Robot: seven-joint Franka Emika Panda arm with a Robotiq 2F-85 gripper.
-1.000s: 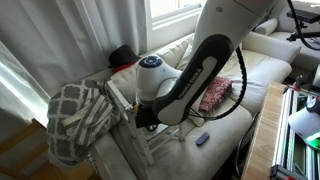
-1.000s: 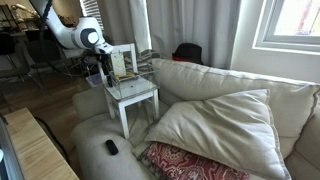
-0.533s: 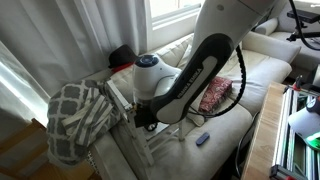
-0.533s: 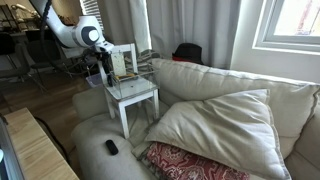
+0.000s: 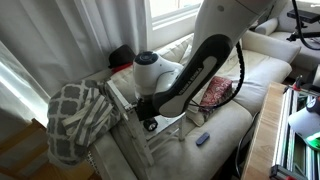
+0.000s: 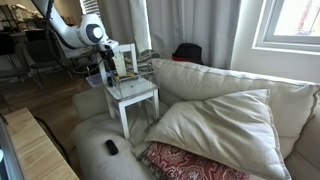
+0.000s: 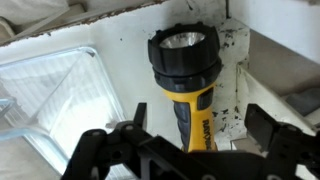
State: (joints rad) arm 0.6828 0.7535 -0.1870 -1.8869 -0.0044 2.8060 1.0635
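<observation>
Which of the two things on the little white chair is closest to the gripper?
The yellow and black flashlight, centred before the open gripper in the wrist view; the clear glass dish lies off to one side.

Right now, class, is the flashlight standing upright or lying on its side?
Lying on its side: the flashlight shows its yellow body stretched along the white chair.

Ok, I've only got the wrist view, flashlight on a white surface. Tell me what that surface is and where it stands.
Observer: The flashlight lies on a small white chair, standing on a cream sofa.
Operator: Tell me what's beside it.
Observer: A big cream pillow lying over a red patterned cushion.
Operator: Now the other side.
Observer: A grey-and-white patterned blanket heaped at that end of the sofa.
</observation>
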